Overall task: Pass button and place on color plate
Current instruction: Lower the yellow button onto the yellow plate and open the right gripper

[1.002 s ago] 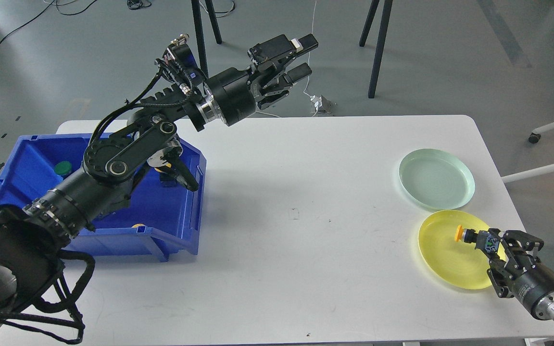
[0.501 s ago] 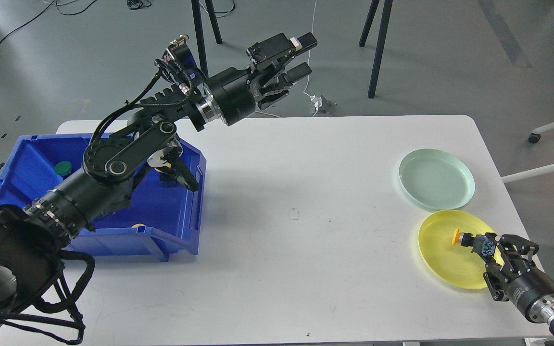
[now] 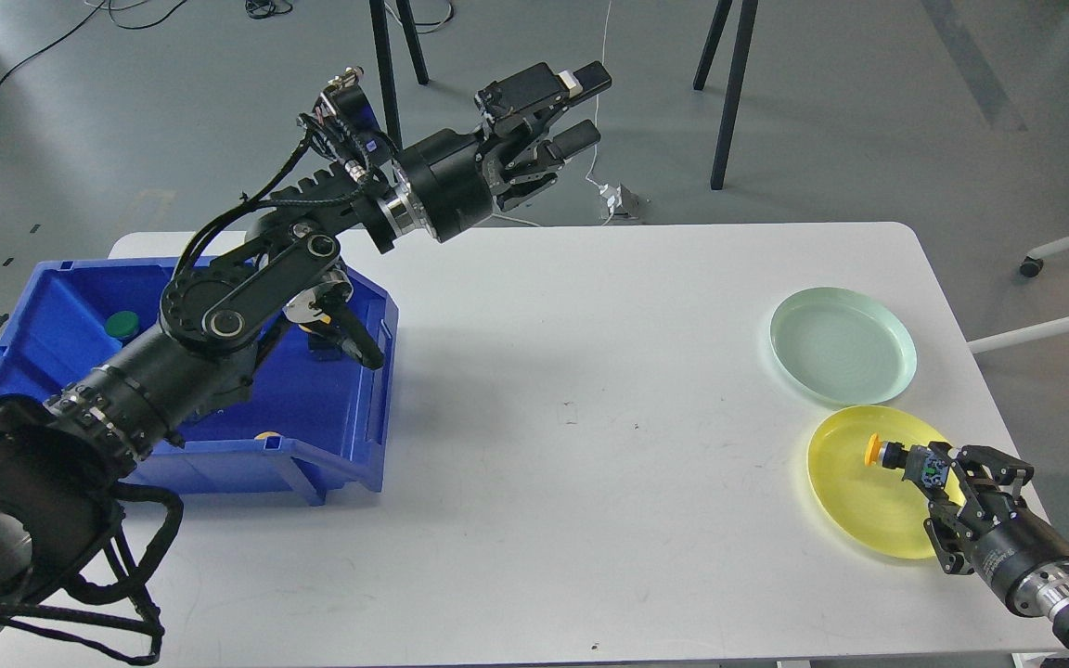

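Since the earlier frames the right gripper point(image 3: 915, 461) has shifted left and slightly up at lower right, carrying the button point(image 3: 874, 450) further over the yellow plate point(image 3: 845, 506); left arm essentially unchanged. Right fingers are pinched on the button's dark body, its orange cap pointing left, over the plate's upper middle; contact with the plate cannot be told. Left gripper point(image 3: 570, 113), upper centre, is spread, holding nothing, beyond the table's point(image 3: 590, 445) far edge. Yellow plate: round, opaque, shallow rim. Green plate point(image 3: 843, 345) just above it: pale, glossy, round. Blue bin point(image 3: 349, 436) at left: rigid plastic, angular walls, small items inside. Table: matte white, rounded corners.
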